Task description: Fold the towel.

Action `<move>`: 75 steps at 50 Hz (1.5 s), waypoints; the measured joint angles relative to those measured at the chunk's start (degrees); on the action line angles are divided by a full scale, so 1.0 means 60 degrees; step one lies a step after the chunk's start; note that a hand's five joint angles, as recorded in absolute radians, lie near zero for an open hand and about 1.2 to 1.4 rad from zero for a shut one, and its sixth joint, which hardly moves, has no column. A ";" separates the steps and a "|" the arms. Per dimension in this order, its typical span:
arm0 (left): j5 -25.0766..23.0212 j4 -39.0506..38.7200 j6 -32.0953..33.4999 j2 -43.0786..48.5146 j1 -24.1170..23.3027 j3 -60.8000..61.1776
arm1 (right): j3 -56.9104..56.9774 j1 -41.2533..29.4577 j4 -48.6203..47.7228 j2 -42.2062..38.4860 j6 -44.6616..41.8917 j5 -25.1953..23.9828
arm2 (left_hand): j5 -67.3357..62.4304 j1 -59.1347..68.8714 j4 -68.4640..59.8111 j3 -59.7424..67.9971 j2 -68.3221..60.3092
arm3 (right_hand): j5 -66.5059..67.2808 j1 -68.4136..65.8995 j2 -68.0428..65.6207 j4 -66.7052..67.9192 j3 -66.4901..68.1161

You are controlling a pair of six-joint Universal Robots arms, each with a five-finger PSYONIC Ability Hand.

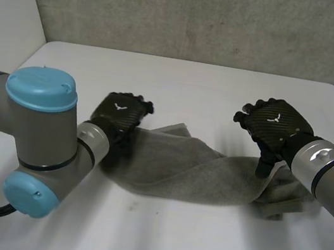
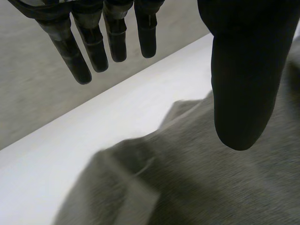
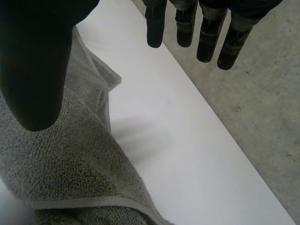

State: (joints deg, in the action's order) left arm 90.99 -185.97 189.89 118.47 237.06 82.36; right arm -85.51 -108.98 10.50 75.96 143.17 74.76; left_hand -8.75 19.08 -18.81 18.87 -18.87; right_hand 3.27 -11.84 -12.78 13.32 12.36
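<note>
Closest to me, the left arm [image 1: 37, 135] bent its blue-capped joint in over the near side of the white table [image 1: 154, 238]. Just past it the grey towel [image 1: 191, 171] lay bunched into a long rumpled strip across the middle of the table, so I judged that no neat fold had been made yet. The left hand [image 1: 119, 115] hung over the strip's left end, its fingers [image 2: 77, 56] straight and held well off the thumb [image 2: 241, 84], gripping nothing. It looked placed to take that end. The right hand [image 1: 277, 124] stood over the right end, fingers [image 3: 206, 33] likewise straight and clear of the thumb [image 3: 35, 70]. That thumb pointed down at the cloth near a hemmed edge [image 3: 84, 202]; whether it touched, I couldn't tell. Beyond them ran bare table and a grey wall [image 1: 204, 16].
</note>
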 measured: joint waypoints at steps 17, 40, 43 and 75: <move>0.1950 0.0920 0.0452 0.0732 0.0419 -0.0814 | -0.0087 -0.0016 -0.0008 -0.0067 0.0000 0.0303 | 0.0887 -0.0890 0.0883 -0.0854 0.0899 | -0.0005 0.0000 0.0000 0.0000 0.0000; 0.1794 0.0945 0.1494 0.0701 0.1521 -0.0628 | -0.0468 0.1072 -0.0323 -0.0127 0.0107 0.0273 | -0.8206 0.7823 -0.8296 0.8295 -0.8303 | -0.0011 0.0000 -0.0006 -0.0001 0.0000; 0.1737 0.0943 0.1488 0.0198 0.1374 -0.0396 | -0.0363 0.1376 -0.0316 -0.0203 0.0225 0.0249 | -0.8293 0.7933 -0.8410 0.8394 -0.8403 | -0.0011 0.0000 -0.0012 -0.0001 0.0000; 0.1140 0.0633 0.2283 -0.5239 -0.0196 0.2090 | 0.4082 0.0690 0.1852 -0.4510 0.5473 -0.3459 | -0.8387 0.8059 -0.8487 0.8454 -0.8464 | -0.0043 0.0000 -0.0012 -0.0002 -0.0001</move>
State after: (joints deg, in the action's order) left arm 97.83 -182.17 203.59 87.04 235.88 94.90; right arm -61.02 -104.84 21.62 48.90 176.01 54.01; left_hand -59.08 67.44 -69.74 69.59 -69.66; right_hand 3.01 -11.84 -12.85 13.31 12.36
